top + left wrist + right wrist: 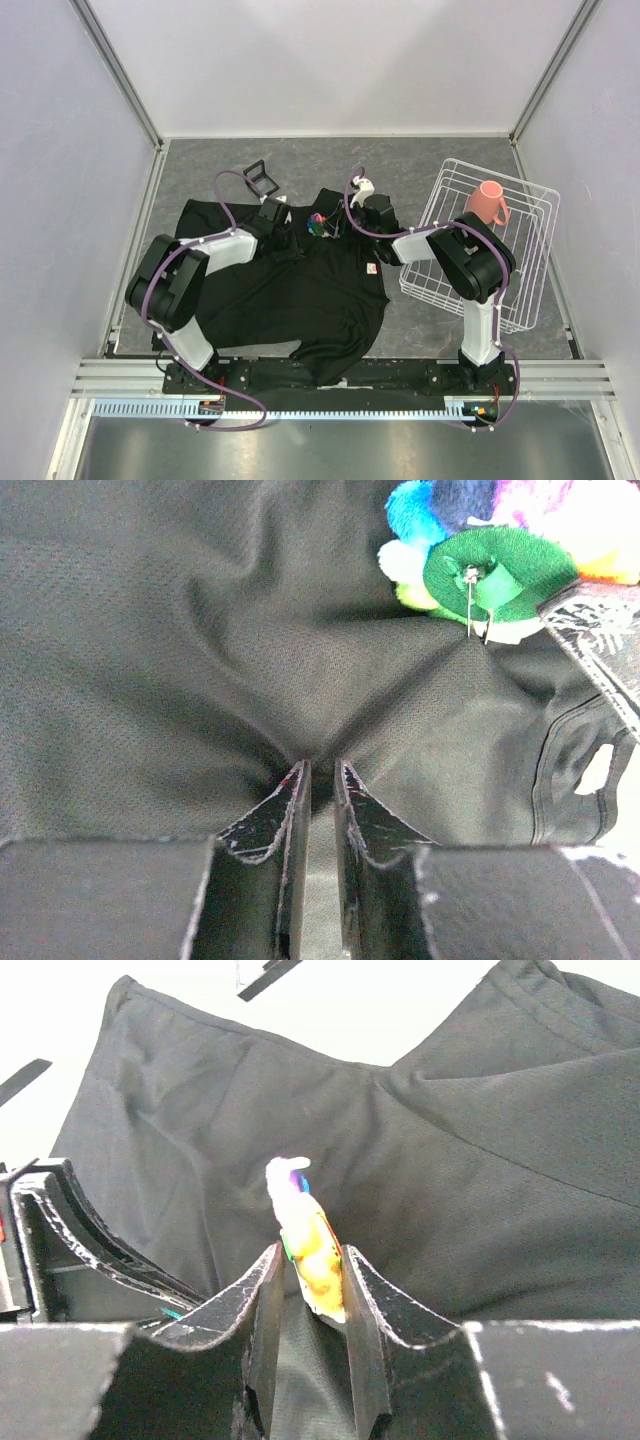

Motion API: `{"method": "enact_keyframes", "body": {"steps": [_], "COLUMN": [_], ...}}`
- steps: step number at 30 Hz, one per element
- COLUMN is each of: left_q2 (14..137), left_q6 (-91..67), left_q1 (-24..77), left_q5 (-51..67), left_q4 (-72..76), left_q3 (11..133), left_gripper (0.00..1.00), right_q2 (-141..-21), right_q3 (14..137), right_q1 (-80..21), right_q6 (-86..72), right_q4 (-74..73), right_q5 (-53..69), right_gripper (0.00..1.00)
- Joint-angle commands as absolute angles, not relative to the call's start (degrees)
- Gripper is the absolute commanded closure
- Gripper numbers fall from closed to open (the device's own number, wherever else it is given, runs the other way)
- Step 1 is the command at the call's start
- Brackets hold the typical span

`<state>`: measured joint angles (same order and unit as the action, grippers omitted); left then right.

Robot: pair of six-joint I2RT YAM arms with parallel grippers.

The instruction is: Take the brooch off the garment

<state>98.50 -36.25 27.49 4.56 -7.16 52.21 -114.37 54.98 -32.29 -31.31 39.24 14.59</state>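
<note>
Right end effector (312, 1256) reaches for brooch (311, 1242); left end effector (322, 772) pinches garment (150, 630); basket (436, 283) with mug (489, 204) at right.

Overhead: you have bright, even light from above; shadows are soft and short, and focus is crisp across the frame.
Shirt (300, 290): it reads to you as one black mass with faint folds.
Left wrist: your brooch (490, 570) glows overexposed and soft at the top edge; the weave mid-frame is sharp.
Right wrist: the backdrop burns to white; your fingers (240, 1310) sit dark in the foreground.
</note>
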Motion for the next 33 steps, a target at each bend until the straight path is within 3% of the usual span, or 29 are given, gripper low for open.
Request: {"method": "enact_keyframes", "body": {"steps": [1,6,10,12,17,23,27,33], "left_q2": [94.58,90.71,87.72,85.96,83.94,89.11,93.33,99.13], "left_q6": [-36.91,-37.88,-40.94,-42.09,-43.33,-42.28,-42.97,-42.63], "left_q1": [27.51,27.42,26.11,24.88,23.38,23.03,23.03,23.2], "left_q5": [5.36,6.68,9.04,10.89,12.04,13.8,14.32,13.01], "left_q4": [-5.11,-4.13,-4.22,-2.29,-0.88,-1.4,-0.53,0.97], "left_q3": [49.84,48.87,48.69,48.17,48.69,54.4,55.55,54.84], "left_gripper": [0.75,0.68,0.52,0.5,0.49,0.5,0.6,0.6], "right_q2": [-114.96,-114.52,-114.17,-115.13,-114.18,-108.55,-106.44,-111.0], "right_q3": [54.67,54.93,55.72,56.42,55.2,49.93,48.43,52.02], "right_q1": [-32.69,-33.57,-34.63,-34.8,-35.77,-35.69,-35.25,-34.45], "right_q6": [-30.77,-28.48,-26.63,-26.63,-26.72,-26.81,-28.9,-33.13], "right_q4": [45.61,45.09,44.04,43.86,44.82,45.62,44.13,39.55], "right_q5": [19.07,19.77,21.0,23.36,25.31,19.87,13.2,13.27], "right_gripper": [0.64,0.64,0.61,0.6,0.55,0.4,0.36,0.36]}}
